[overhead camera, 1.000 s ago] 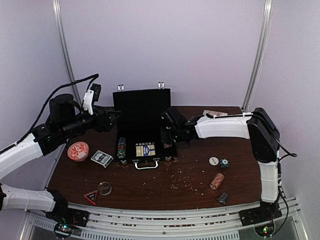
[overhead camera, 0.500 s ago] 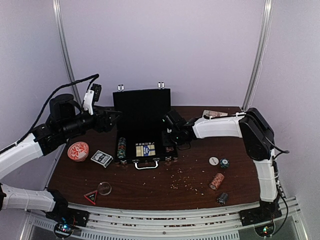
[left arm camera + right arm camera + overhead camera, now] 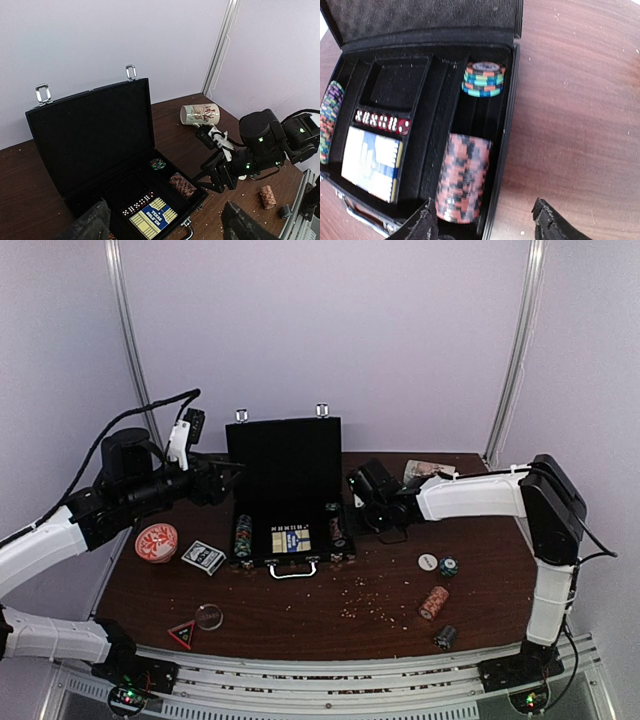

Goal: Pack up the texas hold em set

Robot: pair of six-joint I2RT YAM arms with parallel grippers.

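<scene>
Matt felt-lined briefcase (image 3: 420, 17) on glossy wood-grain table (image 3: 570, 100).

card deck box (image 3: 152, 218), "TEXAS HOLD EM"

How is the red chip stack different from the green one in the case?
The red chip stack is long; the green chip stack is short, just a few chips. Red lies near the handle end, green nearer the lid. Both are striped and share the case's right-hand slot.

A robot lab cell: plain white panels (image 3: 400, 340), aluminium posts (image 3: 517, 340), a mounting rail (image 3: 330, 665) edging the wooden table (image 3: 300, 615).
</scene>
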